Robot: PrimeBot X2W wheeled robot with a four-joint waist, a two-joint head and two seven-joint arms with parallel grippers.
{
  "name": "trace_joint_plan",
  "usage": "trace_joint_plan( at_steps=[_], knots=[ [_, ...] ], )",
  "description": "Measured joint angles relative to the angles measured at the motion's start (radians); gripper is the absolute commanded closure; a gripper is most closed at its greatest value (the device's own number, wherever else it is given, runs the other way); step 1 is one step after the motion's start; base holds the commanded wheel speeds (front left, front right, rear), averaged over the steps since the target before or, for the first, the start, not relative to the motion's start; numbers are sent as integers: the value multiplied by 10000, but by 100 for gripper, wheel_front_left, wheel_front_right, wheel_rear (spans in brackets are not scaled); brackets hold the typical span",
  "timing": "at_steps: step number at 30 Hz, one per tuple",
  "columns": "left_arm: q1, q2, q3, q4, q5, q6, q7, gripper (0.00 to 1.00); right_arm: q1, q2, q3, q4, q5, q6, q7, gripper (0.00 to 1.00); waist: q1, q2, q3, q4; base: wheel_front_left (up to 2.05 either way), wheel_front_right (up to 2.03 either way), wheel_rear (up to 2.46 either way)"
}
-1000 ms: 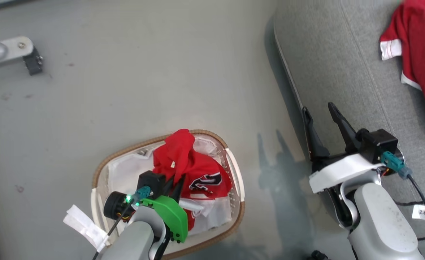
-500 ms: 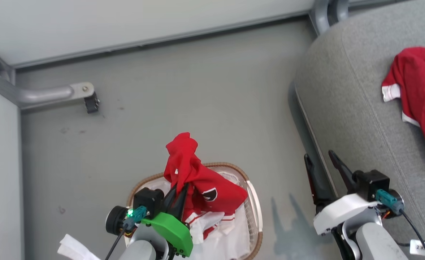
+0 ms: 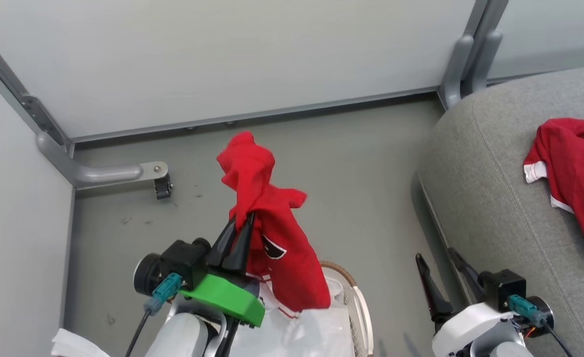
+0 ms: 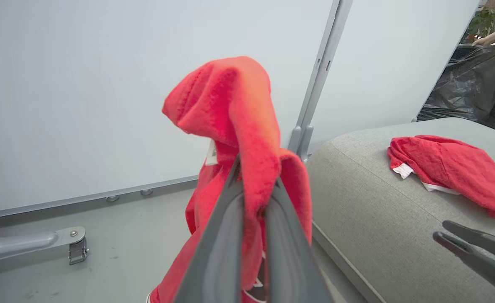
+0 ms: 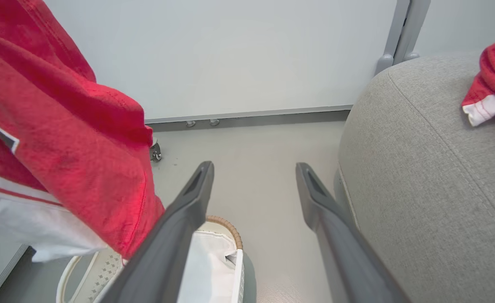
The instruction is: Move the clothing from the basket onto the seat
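Head view, lower centre: the left gripper (image 3: 242,219) points up-frame, fingers pinched on the red clothing (image 3: 282,248), which dangles crumpled, emblem showing, above the basket (image 3: 357,297), while the right gripper (image 3: 434,254), lower right, stands spread and empty.

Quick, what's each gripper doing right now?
Left gripper: shut on a red garment.
Right gripper: open, holding nothing.

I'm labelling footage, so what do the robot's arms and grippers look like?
The left gripper has two long, dark, tapered fingers, a bright green shell, a black camera block and a teal connector on a black cable. The right gripper has the same fingers but a white shell, with its own black block and teal connector. The forearms are pale grey.
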Motion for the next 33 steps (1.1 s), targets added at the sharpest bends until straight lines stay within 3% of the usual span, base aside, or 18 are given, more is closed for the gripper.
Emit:
trace_joint_plan(
  at_steps=[5,17,22,27,28,29,30,31,33],
  knots=[
    [-33,2,146,-779,36,0,0,100,102,-113,690,-38,-81,0,0,0,0,-1,-255,185,0,0,0],
    [-236,-2,-665,-1237,-121,0,0,100,-1332,-146,4418,-995,401,2,2,0,0,0,-393,672,0,0,0],
    [-394,-4,-1147,-1229,-284,0,0,100,-2088,-52,4984,-1162,447,2,0,0,0,0,-391,1014,0,0,0],
    [-453,6,-1549,-1298,-504,0,0,100,-2502,71,4807,-807,86,2,0,0,0,0,-353,1383,0,0,0],
    [-466,4,-1666,-1319,-579,0,2,100,-2524,77,4769,-648,15,2,0,7,0,-1,-344,1441,0,0,0],
    [-476,0,-1793,-1335,-606,0,0,100,-2562,84,4761,-453,-27,2,0,59,0,0,-334,1511,0,0,0],
    [-478,0,-1916,-1388,-750,0,0,100,-2601,96,4759,-222,-69,2,0,85,0,0,-323,1580,0,0,0],
    [-493,6,-2000,-1448,-859,0,0,100,-2619,109,4759,-19,-67,2,0,100,0,0,-311,1643,0,0,0],
    [-521,0,-2163,-1517,-976,0,2,100,-2622,121,4750,291,29,2,0,100,0,0,-290,1742,0,0,0]
  ],
)
